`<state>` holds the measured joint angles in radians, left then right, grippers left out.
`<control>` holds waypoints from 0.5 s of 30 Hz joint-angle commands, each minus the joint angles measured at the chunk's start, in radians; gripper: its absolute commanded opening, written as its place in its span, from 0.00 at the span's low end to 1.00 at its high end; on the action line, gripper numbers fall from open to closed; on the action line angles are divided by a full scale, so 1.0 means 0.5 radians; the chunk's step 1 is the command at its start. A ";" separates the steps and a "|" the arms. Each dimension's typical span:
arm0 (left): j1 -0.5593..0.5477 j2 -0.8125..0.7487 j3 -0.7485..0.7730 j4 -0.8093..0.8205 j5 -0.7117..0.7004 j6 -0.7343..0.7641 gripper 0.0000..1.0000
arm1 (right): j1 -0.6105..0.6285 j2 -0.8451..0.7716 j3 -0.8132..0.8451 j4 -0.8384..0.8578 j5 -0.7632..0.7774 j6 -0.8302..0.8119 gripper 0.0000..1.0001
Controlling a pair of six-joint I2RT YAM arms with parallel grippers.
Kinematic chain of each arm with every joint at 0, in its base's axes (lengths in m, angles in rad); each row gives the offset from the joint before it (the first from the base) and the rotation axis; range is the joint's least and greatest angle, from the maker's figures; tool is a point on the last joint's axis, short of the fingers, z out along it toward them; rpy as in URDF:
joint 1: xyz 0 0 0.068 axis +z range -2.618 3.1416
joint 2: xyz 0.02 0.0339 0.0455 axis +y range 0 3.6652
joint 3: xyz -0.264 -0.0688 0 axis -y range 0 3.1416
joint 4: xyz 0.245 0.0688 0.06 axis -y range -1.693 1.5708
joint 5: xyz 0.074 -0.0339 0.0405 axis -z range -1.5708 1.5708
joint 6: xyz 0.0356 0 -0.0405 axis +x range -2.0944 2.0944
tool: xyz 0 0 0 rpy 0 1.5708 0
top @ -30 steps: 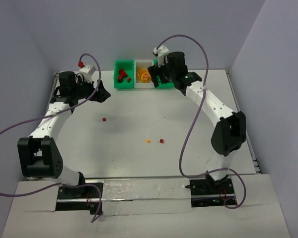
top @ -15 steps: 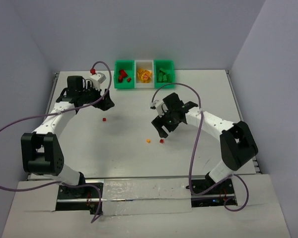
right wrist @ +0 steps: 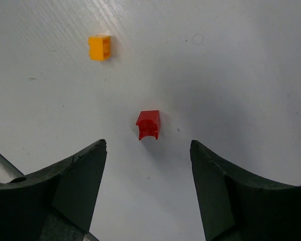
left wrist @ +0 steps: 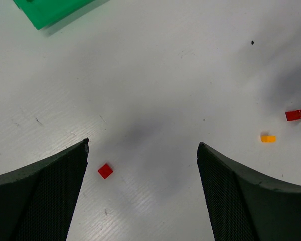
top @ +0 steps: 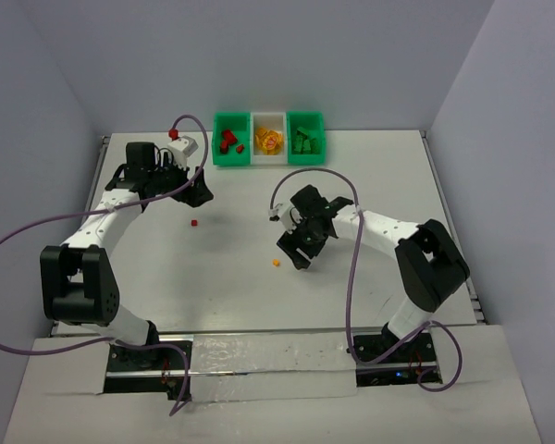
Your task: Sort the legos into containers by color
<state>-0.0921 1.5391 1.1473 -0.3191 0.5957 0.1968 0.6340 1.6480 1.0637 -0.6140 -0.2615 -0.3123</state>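
Observation:
The three joined bins stand at the back: a green one (top: 231, 150) with red legos, a white one (top: 269, 141) with yellow and orange ones, and a green one (top: 305, 143) with green ones. A small red lego (top: 194, 223) lies just in front of my open, empty left gripper (top: 199, 190); in the left wrist view the red lego (left wrist: 105, 170) lies near the left finger (left wrist: 50, 191). My right gripper (right wrist: 148, 143) is open, low over a curved red lego (right wrist: 148, 124) just ahead of its tips. An orange lego (top: 276, 262) lies beside it.
The left wrist view also shows the orange lego (left wrist: 267, 138), the curved red lego (left wrist: 294, 115) far off to the right, and a corner of a green bin (left wrist: 50, 10). In the right wrist view the orange lego (right wrist: 100, 47) lies ahead and left. Purple cables loop over both arms.
My right arm has swung from the bins down to the middle of the table and now covers the curved red lego. My left arm shifted slightly right toward the small red lego, then held.

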 commanded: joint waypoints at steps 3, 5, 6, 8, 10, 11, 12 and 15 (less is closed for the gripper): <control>-0.011 -0.006 0.028 0.023 0.020 0.041 0.94 | 0.074 0.034 0.004 0.056 0.052 -0.080 0.67; -0.011 0.001 0.030 0.032 0.020 0.034 0.94 | 0.083 0.047 0.002 0.072 0.072 -0.097 0.63; -0.012 0.002 0.031 0.035 0.020 0.033 0.94 | 0.088 0.054 0.000 0.074 0.078 -0.107 0.62; -0.012 0.004 0.032 0.035 0.020 0.033 0.94 | 0.093 0.066 -0.003 0.079 0.092 -0.119 0.60; -0.012 0.008 0.034 0.034 0.015 0.040 0.94 | 0.102 0.094 -0.004 0.088 0.102 -0.144 0.56; -0.012 0.008 0.033 0.034 0.010 0.043 0.94 | 0.105 0.106 -0.004 0.090 0.116 -0.156 0.55; -0.012 0.007 0.030 0.035 0.007 0.046 0.94 | 0.106 0.117 -0.003 0.090 0.125 -0.163 0.55; -0.012 0.005 0.025 0.037 0.001 0.051 0.94 | 0.111 0.150 0.008 0.084 0.124 -0.180 0.54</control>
<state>-0.0921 1.5394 1.1473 -0.3187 0.5953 0.2019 0.6769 1.7074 1.0637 -0.5936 -0.2176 -0.3722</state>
